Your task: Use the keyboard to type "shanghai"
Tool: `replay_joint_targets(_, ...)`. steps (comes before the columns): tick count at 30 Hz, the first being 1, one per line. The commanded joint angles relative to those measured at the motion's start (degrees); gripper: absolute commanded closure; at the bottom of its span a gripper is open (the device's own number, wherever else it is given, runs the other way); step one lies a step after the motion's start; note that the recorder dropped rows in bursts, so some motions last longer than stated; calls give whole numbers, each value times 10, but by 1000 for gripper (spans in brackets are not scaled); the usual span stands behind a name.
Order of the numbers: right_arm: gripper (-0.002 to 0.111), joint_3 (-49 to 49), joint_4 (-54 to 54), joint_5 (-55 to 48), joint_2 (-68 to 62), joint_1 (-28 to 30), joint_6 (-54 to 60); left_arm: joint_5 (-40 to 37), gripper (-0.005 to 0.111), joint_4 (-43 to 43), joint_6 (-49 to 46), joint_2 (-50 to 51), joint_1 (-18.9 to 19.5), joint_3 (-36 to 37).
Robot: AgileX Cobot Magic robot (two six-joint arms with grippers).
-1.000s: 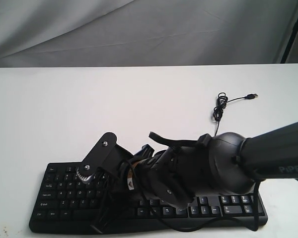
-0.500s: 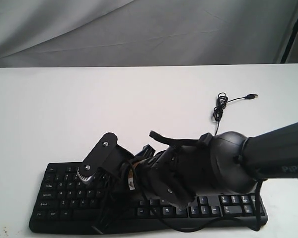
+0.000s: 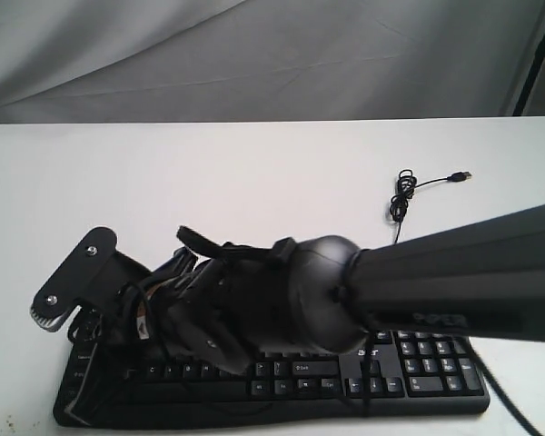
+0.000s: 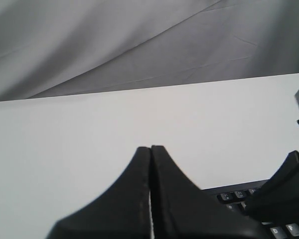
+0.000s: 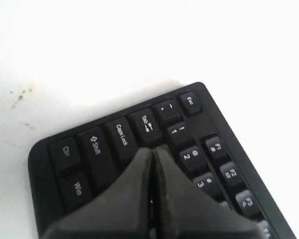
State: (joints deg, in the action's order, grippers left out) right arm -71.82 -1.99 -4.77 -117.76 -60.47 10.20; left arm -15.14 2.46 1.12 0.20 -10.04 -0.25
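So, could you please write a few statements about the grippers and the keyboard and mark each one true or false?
1. The right gripper has its fingers pressed together. True.
2. The right gripper is over the number pad of the keyboard. False: it is at the opposite end, by the Tab key and the Caps Lock key.
3. The USB plug lies loose on the table. True.
4. The left gripper is wide open. False: its fingers are closed together, with nothing between them.
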Motion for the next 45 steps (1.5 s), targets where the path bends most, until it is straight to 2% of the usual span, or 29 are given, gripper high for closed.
replay_joint_targets(1, 108, -27, -1, -7, -32, -6, 11, 2, 107, 0, 2, -2, -2, 2)
replay_joint_targets(19, 108, -27, -1, 6, -60, -7, 16, 2, 107, 0, 2, -2, -2, 2)
replay_joint_targets(28, 108, -24, 7, -14, -33, -7, 18, 2, 107, 0, 2, -2, -2, 2)
replay_joint_targets(33, 108, 31, 30, -3, 40, -2, 18, 2, 107, 0, 2, -2, -2, 2)
replay_joint_targets(39, 108, 149, 9, 1, 123, 34, 3, 2, 107, 0, 2, -2, -2, 2)
replay_joint_targets(45, 108, 240, -19, 77, 141, 46, 3, 2, 107, 0, 2, -2, -2, 2)
